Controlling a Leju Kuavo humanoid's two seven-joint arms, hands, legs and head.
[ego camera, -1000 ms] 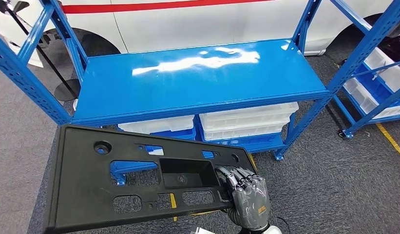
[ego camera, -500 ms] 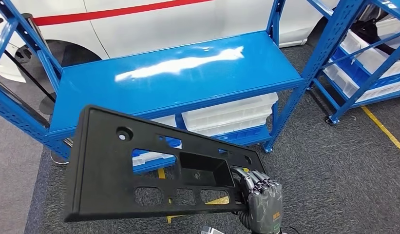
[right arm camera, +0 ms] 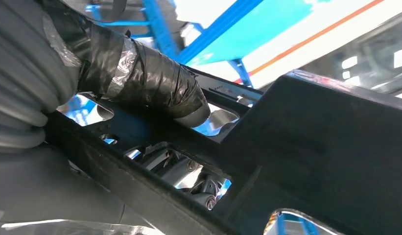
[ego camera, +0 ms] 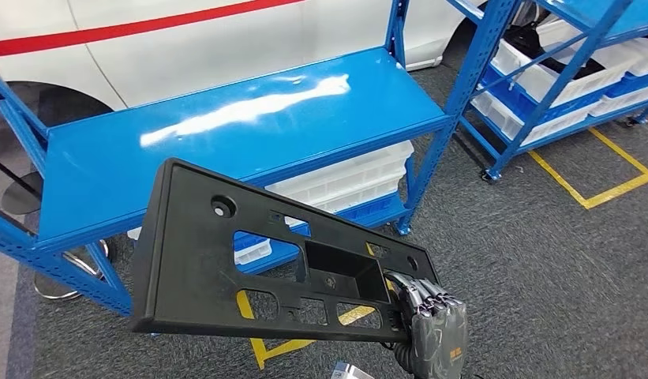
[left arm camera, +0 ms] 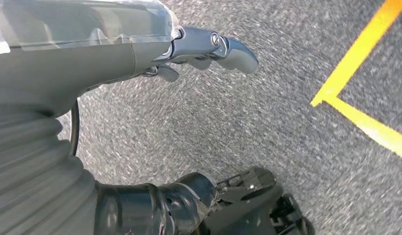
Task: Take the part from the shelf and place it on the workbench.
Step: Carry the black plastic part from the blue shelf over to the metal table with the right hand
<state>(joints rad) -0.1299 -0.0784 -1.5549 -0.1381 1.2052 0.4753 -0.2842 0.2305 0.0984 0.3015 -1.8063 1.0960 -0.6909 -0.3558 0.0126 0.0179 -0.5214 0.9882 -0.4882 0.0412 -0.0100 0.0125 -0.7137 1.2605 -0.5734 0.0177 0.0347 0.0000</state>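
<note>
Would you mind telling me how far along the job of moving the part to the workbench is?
Done: the black part is off the blue shelf, whose top is bare. In hand: the right robot hand grips the part's edge and holds it in the air over the grey floor. Left: setting it on the workbench. The left robot hand holds nothing.

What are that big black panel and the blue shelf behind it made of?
Black panel: likely moulded plastic, going by its matte surface, cut-outs and recessed pocket. Blue shelf: probably painted sheet metal, since it shows glossy glare and its uprights are perforated.
</note>
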